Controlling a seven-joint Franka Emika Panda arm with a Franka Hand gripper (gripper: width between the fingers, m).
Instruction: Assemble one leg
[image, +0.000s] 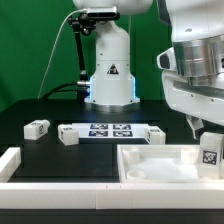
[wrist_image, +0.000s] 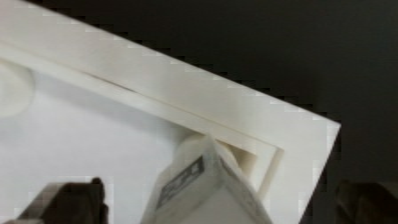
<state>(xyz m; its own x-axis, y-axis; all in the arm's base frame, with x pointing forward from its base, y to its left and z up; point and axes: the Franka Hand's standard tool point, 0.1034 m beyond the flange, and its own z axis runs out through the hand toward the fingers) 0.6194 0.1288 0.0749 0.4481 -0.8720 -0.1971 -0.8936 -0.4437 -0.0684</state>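
Observation:
The leg (image: 209, 152), a small white post with a black-and-white tag, stands in the corner of the large white tray (image: 150, 172) at the exterior view's right. In the wrist view the leg (wrist_image: 205, 185) sits inside the tray's corner rim (wrist_image: 267, 125). My gripper (wrist_image: 214, 208) is over it, with one dark finger (wrist_image: 71, 205) on each side. A gap shows between each finger and the leg, so the jaws are open around it. One finger (image: 192, 126) shows just beside the leg in the exterior view.
The marker board (image: 110, 130) lies mid-table. Other small white posts lie at its ends (image: 68, 134) (image: 157, 135) and further to the exterior view's left (image: 37, 128). A white block (image: 10, 160) sits at the front left. The arm's base (image: 110, 70) stands behind.

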